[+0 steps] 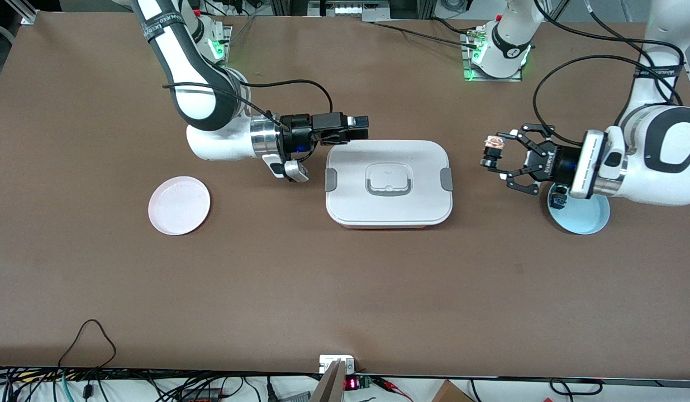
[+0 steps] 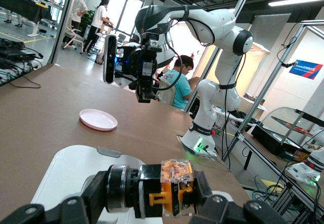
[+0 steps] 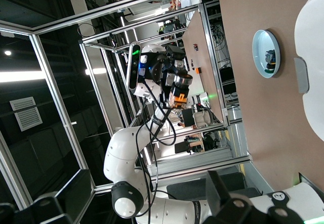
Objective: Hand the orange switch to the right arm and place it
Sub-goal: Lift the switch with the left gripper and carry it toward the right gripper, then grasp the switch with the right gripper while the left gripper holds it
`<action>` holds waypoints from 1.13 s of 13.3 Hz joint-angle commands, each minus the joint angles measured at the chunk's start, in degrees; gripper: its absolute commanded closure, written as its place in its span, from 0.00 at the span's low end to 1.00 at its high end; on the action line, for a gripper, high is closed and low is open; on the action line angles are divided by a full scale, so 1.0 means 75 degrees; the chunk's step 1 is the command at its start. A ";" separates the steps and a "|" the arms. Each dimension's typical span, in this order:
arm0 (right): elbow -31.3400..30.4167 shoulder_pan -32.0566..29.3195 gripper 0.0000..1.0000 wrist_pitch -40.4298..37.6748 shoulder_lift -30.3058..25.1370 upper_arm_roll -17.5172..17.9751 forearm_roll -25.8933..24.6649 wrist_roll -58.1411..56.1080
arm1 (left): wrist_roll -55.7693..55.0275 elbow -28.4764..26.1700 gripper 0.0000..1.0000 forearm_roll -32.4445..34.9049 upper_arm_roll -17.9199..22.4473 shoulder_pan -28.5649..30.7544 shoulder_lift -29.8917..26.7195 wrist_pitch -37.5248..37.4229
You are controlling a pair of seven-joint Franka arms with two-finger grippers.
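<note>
So the left claw [image 1: 493, 158], the black open-linkage one, is clamped on the tiny black push-button switch with the orange cap [image 1: 494, 148], holding it up in the air between the white lidded lunch box with grey side clips [image 1: 388, 190] and the pale blue round plate [image 1: 588, 216], fingers pointing toward the right arm's end of the brown surface [image 1: 345, 290]. The right claw [image 1: 360, 128], the slim straight black one, hangs over the lunch box's edge, facing the left one with its fingers spread wide and nothing in them. My take on doing the handoff well: line the two claws up nose to nose over the box, bring the right one in slowly so its fingers land on the black body of the switch rather than the slippery cap, and don't let the left one release until the right has a firm pinch. The part is tiny, so a small misalignment could easily drop it. There's a pink round plate [image 1: 179, 205] at the right arm's end, which I'd guess is the drop spot. Hard to say what's sitting on the blue plate: a small dark thing [image 1: 558, 198], half hidden under the left wrist, too small to identify. The left wrist view shows the switch up close, and its lower part is just inside the frame.
</note>
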 commanded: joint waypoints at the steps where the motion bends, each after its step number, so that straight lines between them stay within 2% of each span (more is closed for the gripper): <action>1: -0.0046 -0.0017 0.00 -0.0001 -0.0109 0.0000 0.0115 -0.0124 | 0.0413 -0.0005 1.00 -0.0263 -0.0265 -0.0070 0.0080 -0.0093; 9: -0.0046 -0.0029 0.00 0.0069 -0.0191 -0.0035 0.0115 -0.0065 | 0.1115 -0.0064 1.00 -0.1913 -0.0266 -0.1100 0.0337 0.0445; 15: -0.0046 -0.0017 0.00 0.0093 -0.0191 -0.0035 0.0127 -0.0112 | 0.1537 -0.0204 1.00 -0.2793 -0.0430 -0.1651 0.0349 0.1324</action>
